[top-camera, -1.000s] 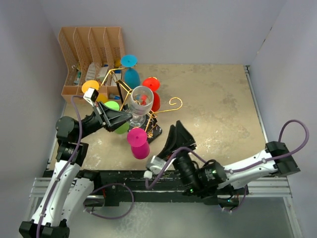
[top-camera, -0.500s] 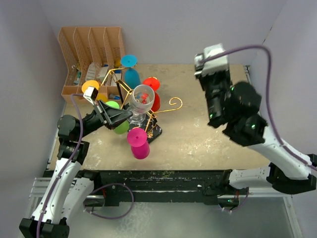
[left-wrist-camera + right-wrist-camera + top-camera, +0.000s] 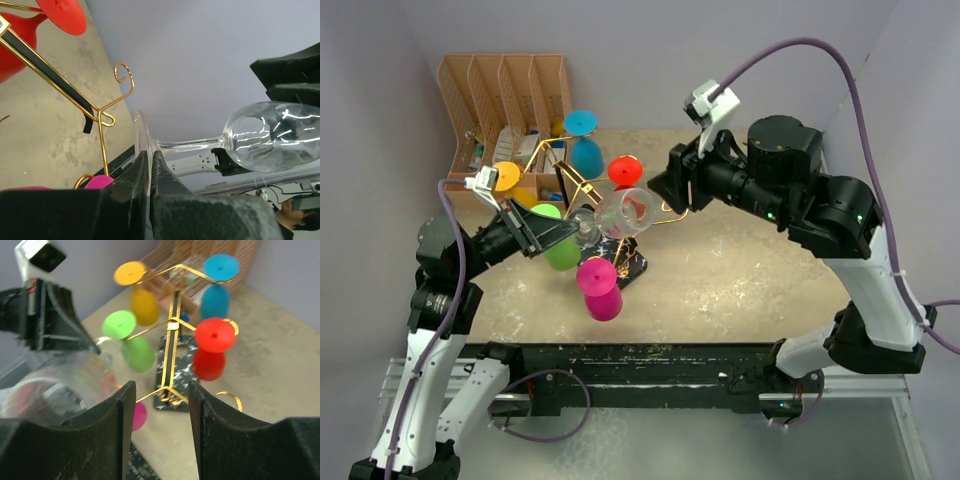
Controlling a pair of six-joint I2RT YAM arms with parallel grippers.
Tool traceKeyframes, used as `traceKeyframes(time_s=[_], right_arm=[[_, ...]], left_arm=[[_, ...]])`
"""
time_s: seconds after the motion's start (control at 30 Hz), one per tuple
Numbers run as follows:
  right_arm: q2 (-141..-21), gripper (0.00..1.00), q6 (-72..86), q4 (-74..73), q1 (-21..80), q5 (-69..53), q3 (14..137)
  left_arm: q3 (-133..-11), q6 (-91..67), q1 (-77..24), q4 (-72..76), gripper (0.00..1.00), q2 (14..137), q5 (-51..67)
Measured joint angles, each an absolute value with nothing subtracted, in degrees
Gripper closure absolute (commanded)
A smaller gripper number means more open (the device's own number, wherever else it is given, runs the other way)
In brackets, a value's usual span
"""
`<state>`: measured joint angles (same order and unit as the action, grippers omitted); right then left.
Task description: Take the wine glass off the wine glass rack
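The clear wine glass (image 3: pixel 623 212) lies tilted on its side, bowl pointing right, just above the gold wire rack (image 3: pixel 672 206) with its black marbled base (image 3: pixel 633 263). My left gripper (image 3: pixel 576 228) is shut on the glass's foot; in the left wrist view the jaws (image 3: pixel 149 159) pinch the foot's rim, with stem and bowl (image 3: pixel 272 135) stretching right. My right gripper (image 3: pixel 662 190) is open, hovering just right of the bowl. In the right wrist view (image 3: pixel 160 395) the blurred glass (image 3: pixel 55 385) sits left of the open fingers, with the rack (image 3: pixel 172 327) beyond.
Coloured glasses hang on the rack: blue (image 3: pixel 584 150), red (image 3: pixel 625 170), yellow (image 3: pixel 504 176), green (image 3: pixel 560 250), pink (image 3: pixel 599 288). An orange-brown slotted organiser (image 3: pixel 505 105) stands at the back left. Grey walls close in left, back and right.
My right arm swung up from the near edge and across to the glass's bowl. My left gripper tipped the glass further over to the right.
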<state>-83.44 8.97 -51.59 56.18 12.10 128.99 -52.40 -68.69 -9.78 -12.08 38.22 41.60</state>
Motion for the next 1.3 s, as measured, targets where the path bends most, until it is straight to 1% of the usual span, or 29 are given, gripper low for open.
traceKeyframes(time_s=[0.07, 0.17, 0.4, 0.57, 0.87, 1.07, 1.3], right_arm=[[-81.54, 0.51, 11.18, -52.64, 56.18, 7.25, 127.22], [-78.63, 0.51, 13.54, -53.39, 56.18, 3.2, 126.41], [-73.91, 0.52, 15.51, -52.84, 56.18, 0.36, 125.16], [-74.15, 0.53, 16.03, -52.53, 56.18, -2.48, 123.98], [-78.78, 0.56, 16.1, -52.47, 56.18, -4.1, 122.39], [-79.24, 0.64, 16.1, -52.4, 56.18, -4.12, 122.3], [-79.61, 0.7, 16.14, -52.36, 56.18, -4.32, 121.78]], left_arm=[[-53.6, -65.41, -9.78, -15.22, 1.0, 38.11, 40.84], [-53.93, -62.67, -9.78, -18.17, 1.0, 37.67, 40.34], [-53.93, -59.2, -9.78, -23.0, 1.0, 37.21, 38.85], [-54.26, -58.46, -9.78, -24.69, 1.0, 36.91, 38.52], [-56.73, -57.8, -9.78, -24.95, 1.0, 37.26, 38.57], [-57.1, -57.65, -9.78, -24.95, 1.0, 37.26, 38.59], [-57.76, -57.41, -9.78, -24.97, 1.0, 37.93, 38.63]])
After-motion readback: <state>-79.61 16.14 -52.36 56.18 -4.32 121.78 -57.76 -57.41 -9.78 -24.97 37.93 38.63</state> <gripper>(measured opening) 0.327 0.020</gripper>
